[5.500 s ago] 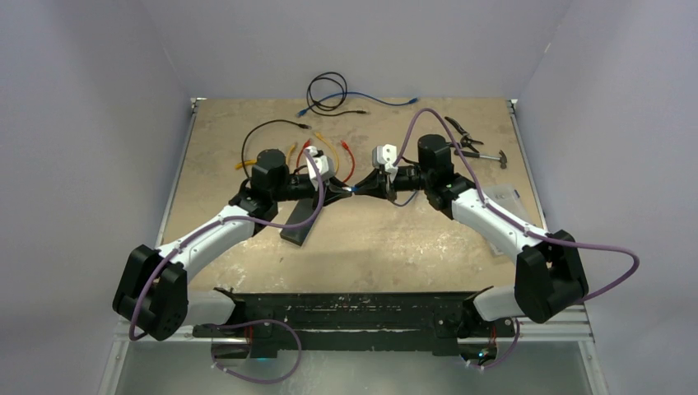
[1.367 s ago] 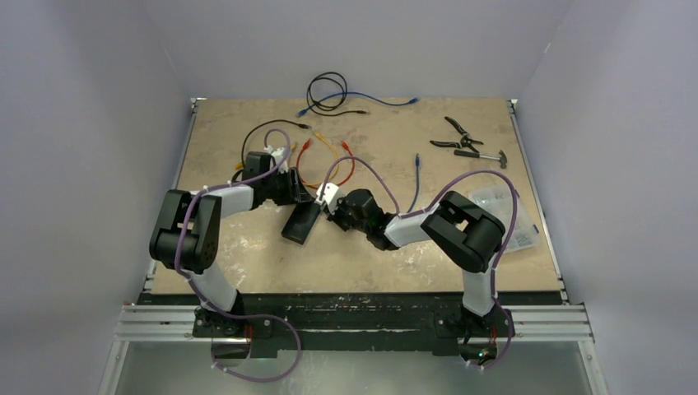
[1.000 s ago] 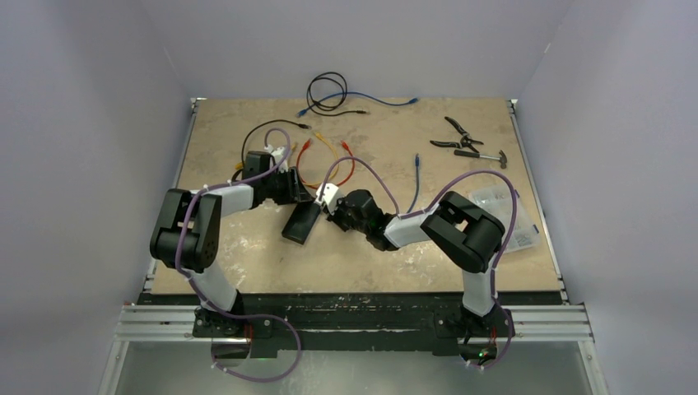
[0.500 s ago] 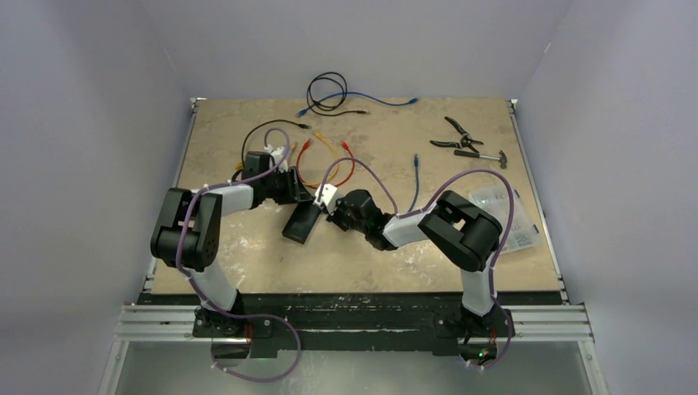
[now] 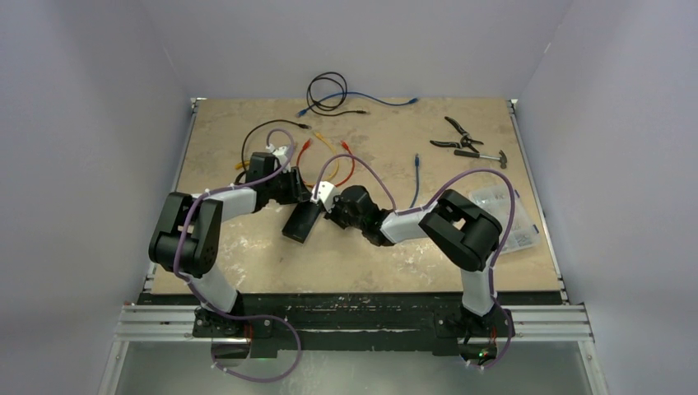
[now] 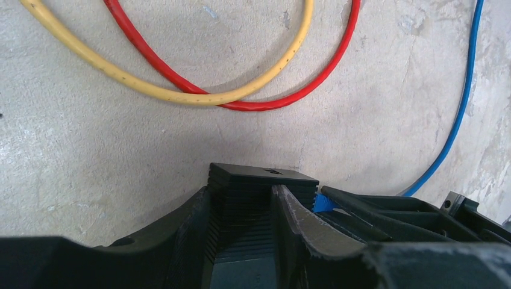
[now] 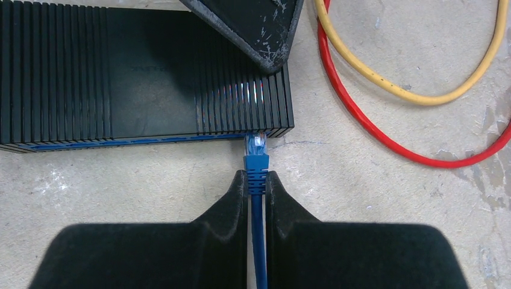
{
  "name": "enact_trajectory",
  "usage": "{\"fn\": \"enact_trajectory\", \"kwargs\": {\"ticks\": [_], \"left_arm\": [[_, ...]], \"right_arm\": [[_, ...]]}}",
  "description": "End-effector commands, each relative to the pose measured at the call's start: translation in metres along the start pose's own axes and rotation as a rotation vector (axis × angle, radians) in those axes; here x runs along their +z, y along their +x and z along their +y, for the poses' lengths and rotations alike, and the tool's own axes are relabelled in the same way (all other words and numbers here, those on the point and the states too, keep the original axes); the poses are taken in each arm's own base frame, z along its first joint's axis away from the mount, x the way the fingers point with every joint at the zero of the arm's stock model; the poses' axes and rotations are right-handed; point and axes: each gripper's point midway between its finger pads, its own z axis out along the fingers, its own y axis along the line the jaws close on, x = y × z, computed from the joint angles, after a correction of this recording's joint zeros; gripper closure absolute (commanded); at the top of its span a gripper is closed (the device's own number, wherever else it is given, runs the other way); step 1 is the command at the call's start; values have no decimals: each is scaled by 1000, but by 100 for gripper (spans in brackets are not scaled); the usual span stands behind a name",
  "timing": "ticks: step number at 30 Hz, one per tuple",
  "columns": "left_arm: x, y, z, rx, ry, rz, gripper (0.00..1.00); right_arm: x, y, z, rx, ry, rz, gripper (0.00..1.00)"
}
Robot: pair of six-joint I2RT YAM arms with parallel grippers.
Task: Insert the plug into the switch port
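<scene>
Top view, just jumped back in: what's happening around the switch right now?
The left hand has its fingers closed on one end of the switch, bracing it on the table. The right hand pinches the blue cable just behind its plug, whose tip is at the end port on the switch's edge. Whether it has clicked fully home can't be told.

left gripper (image 6: 241,201) over switch (image 7: 138,72) corner, red cable (image 6: 259,106), yellow cable (image 6: 175,95) looped beside; open table (image 7: 120,180) along port edge

Flat ribbed black switch (image 7: 120,78); clear-tipped blue plug (image 7: 255,159) against its edge, near a corner.
</scene>
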Motion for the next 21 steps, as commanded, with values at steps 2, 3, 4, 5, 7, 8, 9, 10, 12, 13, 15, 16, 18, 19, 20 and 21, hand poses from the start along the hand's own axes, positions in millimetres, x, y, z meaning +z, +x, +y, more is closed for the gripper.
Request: {"fn": "enact_trajectory", "kwargs": {"ticks": [2,3,4,5,7,8,9,10,12,13,15,16,18,19,20,21], "left_arm": [[-1,82,-26,-75,79,268,65],[-1,82,-27,-71,83,268,65],[-1,82,-30,-65,89,268,65],[-1,82,-32,-62,94,269,65],[-1,81,-33,-54,95,267,65],[-1,81,-33,-53,91,268,65],[-1,79,-30,-45,72,263,65],[-1,78,-27,-33,58,264,64],[-2,70,-16,-7,-3,243,62],[-2,65,-11,-3,-24,231,62],[-3,52,0,0,-74,197,61],[-4,44,8,7,-104,176,61],[-4,27,16,29,-150,143,60],[-4,20,20,42,-173,127,59],[-4,13,23,52,-194,113,57],[-5,6,26,59,-214,96,57]], "right_arm": [[3,-122,1,-22,-39,-359,100],[4,-124,1,-23,-39,-364,100],[5,-126,1,-24,-40,-368,100],[6,-127,1,-23,-41,-372,100],[7,-132,0,-22,-44,-382,100],[7,-133,0,-24,-44,-385,100],[6,-134,0,-25,-44,-385,100],[6,-133,0,-24,-43,-382,100],[2,-129,-1,-22,-36,-374,100],[0,-126,-1,-19,-30,-368,99],[-6,-115,-2,-12,-19,-347,98],[-8,-111,-3,-8,-11,-340,97],[-13,-103,-3,0,-1,-324,92],[-15,-98,-3,5,2,-315,89],[-18,-95,-4,8,6,-307,86],[-20,-91,-4,12,14,-297,84]]}}
